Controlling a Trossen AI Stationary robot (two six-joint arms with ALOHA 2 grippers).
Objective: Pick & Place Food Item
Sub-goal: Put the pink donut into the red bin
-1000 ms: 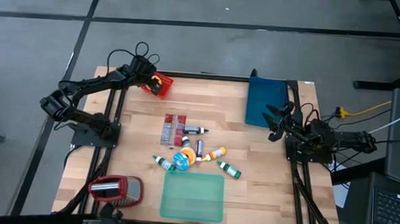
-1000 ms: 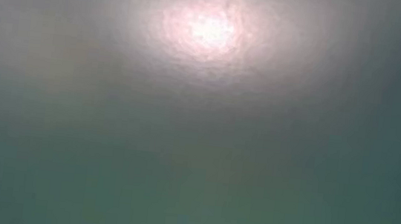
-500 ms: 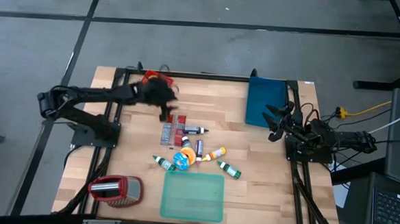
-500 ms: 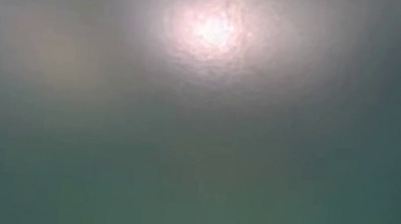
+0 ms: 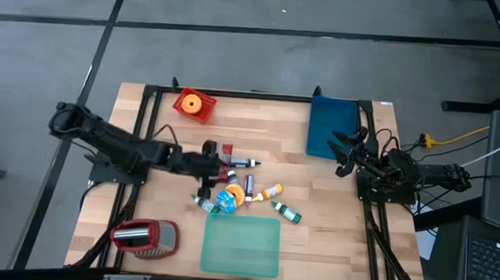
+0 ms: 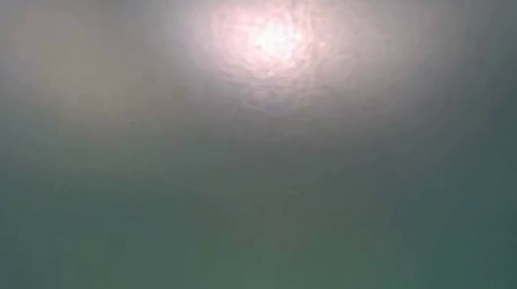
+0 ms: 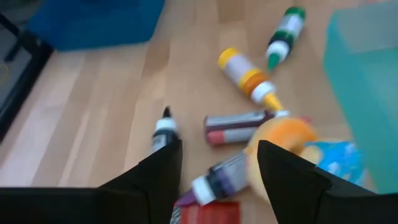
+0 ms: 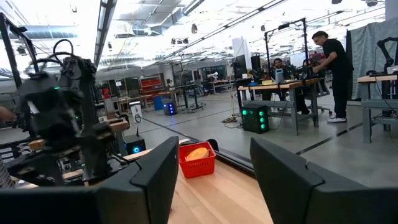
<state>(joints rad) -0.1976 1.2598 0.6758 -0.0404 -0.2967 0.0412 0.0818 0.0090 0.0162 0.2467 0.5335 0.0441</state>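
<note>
A red basket (image 5: 193, 104) holding an orange-yellow food item (image 8: 198, 152) stands at the table's far edge, left of centre. A pile of small bottles, tubes and red packets (image 5: 235, 186) lies at the table's middle. My left gripper (image 5: 214, 166) hovers open over the pile's left part; in its wrist view a white-capped purple bottle (image 7: 217, 177) lies on the wood below the gap between its fingers (image 7: 163, 171), which touch nothing. My right gripper (image 5: 345, 154) waits open at the right edge, beside the blue bin. The low view shows only a blur.
A clear green container (image 5: 240, 247) sits at the near edge, a blue bin (image 5: 332, 127) at the far right, and a red-and-silver appliance (image 5: 144, 237) at the near left corner. Bare wood lies between the pile and the red basket. People stand in the room beyond.
My left gripper has left the red basket at the far edge and swung toward the near edge and right, over to the pile at the table's middle, rolling as it went. The basket stays behind at the far edge with the food in it.
</note>
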